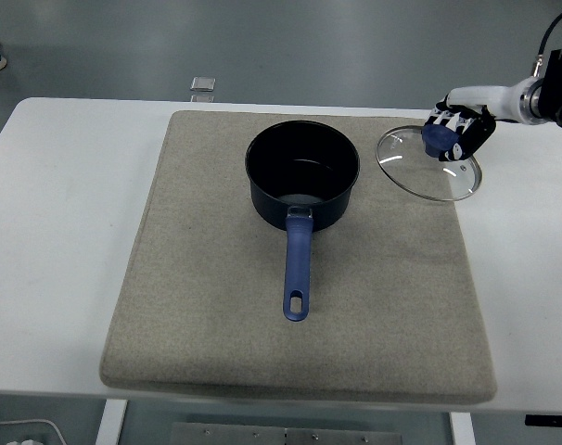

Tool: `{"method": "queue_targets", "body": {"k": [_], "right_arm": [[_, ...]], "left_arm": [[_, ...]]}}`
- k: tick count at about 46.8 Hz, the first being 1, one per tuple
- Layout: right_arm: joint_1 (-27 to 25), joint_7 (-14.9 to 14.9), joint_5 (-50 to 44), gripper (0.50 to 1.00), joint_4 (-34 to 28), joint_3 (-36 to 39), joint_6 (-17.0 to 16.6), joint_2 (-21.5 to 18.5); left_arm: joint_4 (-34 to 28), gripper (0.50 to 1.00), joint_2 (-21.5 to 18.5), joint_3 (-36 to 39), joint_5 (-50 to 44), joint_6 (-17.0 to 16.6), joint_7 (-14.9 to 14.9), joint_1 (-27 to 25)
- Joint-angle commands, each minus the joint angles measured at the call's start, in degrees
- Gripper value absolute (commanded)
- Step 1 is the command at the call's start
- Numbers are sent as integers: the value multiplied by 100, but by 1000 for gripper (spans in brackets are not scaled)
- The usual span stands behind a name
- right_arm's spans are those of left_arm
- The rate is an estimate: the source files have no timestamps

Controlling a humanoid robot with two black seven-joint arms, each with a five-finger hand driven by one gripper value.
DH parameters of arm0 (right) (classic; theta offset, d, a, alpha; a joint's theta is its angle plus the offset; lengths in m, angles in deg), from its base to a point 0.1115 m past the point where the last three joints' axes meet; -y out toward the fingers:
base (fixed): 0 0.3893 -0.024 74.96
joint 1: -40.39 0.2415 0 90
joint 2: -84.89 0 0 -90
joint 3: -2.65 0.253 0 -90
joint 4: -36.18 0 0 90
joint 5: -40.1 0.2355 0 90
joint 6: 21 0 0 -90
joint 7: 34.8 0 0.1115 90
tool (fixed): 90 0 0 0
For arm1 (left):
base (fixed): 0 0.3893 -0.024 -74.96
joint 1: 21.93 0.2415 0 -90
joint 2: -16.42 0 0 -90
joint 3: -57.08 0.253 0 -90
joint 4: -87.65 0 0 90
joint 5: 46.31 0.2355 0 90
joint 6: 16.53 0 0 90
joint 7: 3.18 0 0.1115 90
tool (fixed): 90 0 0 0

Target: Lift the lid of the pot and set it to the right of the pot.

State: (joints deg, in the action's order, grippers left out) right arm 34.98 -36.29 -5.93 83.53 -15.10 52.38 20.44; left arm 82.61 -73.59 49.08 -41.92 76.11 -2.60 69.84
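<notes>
From the head view, the right hand point(459, 130) comes in from the right edge, its fingers curled tight around the blue knob of the glass pot lid point(429, 164). The lid hangs tilted at about two o'clock from the pot point(301, 178), apart from it, over the right rim of the grey mat point(216, 315). The dark blue pot stands open on the mat's far half, its blue handle pointing toward six o'clock. The mat lies on the white table point(49, 232). A small clear object point(202, 84) sits beyond the table at eleven o'clock.
</notes>
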Motion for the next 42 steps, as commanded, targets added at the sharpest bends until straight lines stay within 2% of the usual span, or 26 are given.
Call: {"method": "queue_targets", "body": {"k": [1,14,21,23,26,29,38,42], "right_arm": [[-109,-1,-11,500,2,0,123,-111],[-347,-1,-20,500,-33,-9,378,-252],[-364,-1,-20,609,-33,-9,431,-261],[-356,-1,-20,666,-33,0,431,-270],[-364,0,-20,699,-33,-9,431,-270],[-356,8,-20,752,-33,-9,431,-270],[-364,17,-11,854,-33,0,422,-270],[-347,17,-11,858,-33,0,405,-261]], "left_arm": [[3,1000,0,0,0,0,-5,-1],[-6,1000,0,0,0,0,-5,-1],[3,1000,0,0,0,0,-5,-1],[3,1000,0,0,0,0,4,-1],[3,1000,0,9,0,0,4,-1],[3,1000,0,0,0,0,-5,-1],[3,1000,0,0,0,0,4,-1],[-6,1000,0,9,0,0,-5,-1]]}}
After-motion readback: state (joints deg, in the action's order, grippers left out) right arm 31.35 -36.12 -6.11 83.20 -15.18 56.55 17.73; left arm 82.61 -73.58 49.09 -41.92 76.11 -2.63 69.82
